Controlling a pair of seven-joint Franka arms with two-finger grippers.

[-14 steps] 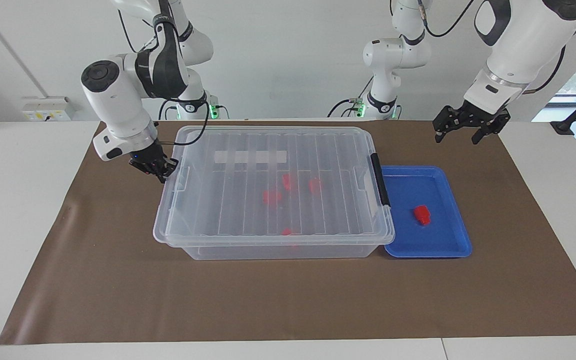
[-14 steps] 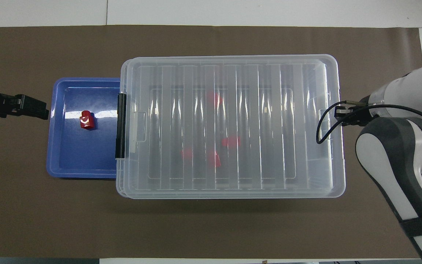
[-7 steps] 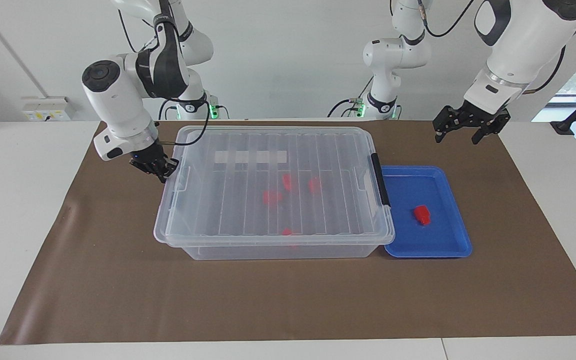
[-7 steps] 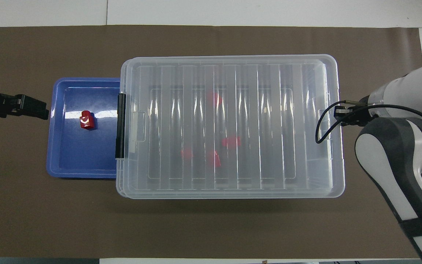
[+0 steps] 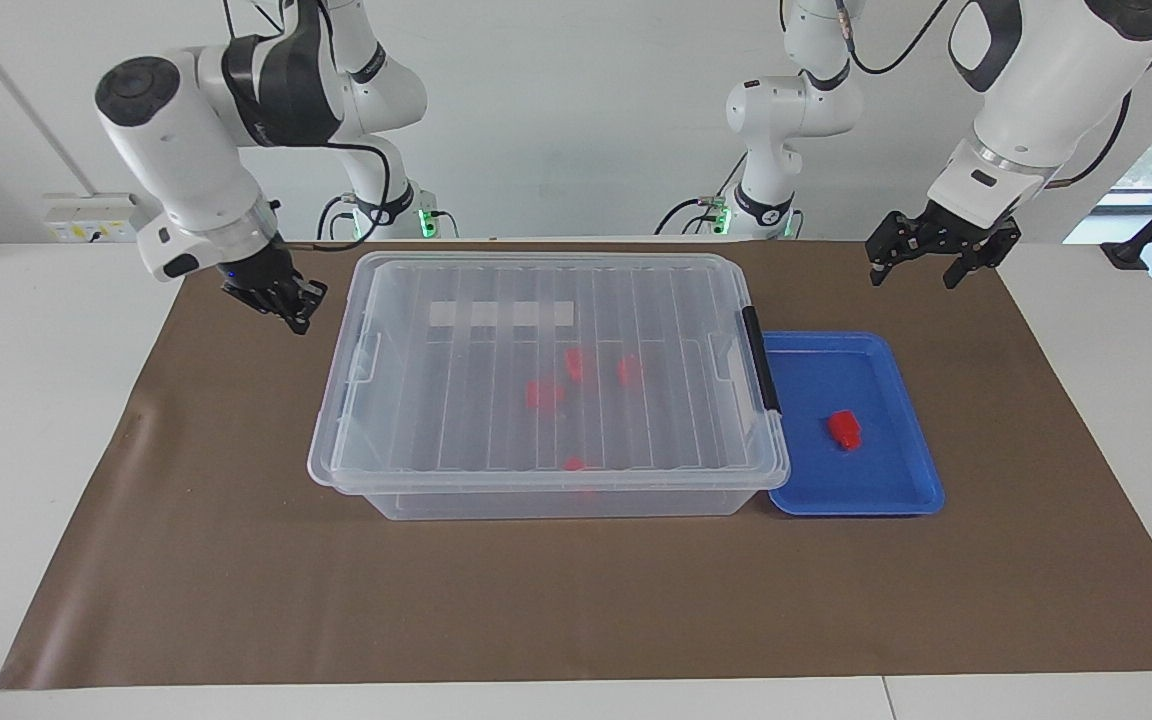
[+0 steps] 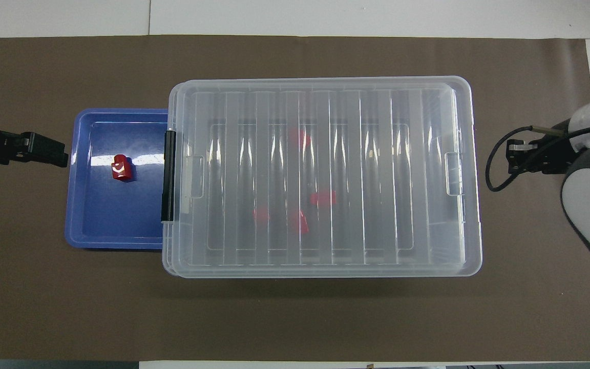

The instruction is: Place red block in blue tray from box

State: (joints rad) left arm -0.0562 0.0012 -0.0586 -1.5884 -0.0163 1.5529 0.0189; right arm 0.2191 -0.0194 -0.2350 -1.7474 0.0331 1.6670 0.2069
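Red block (image 5: 844,429) lying in blue tray (image 5: 901,478); above, left gripper (image 5: 926,262) spread apart; right gripper (image 5: 293,308) beside lidded box (image 5: 548,380), finger state unreadable.

bright, even | glare on box (image 6: 320,174) lid | sharp focus
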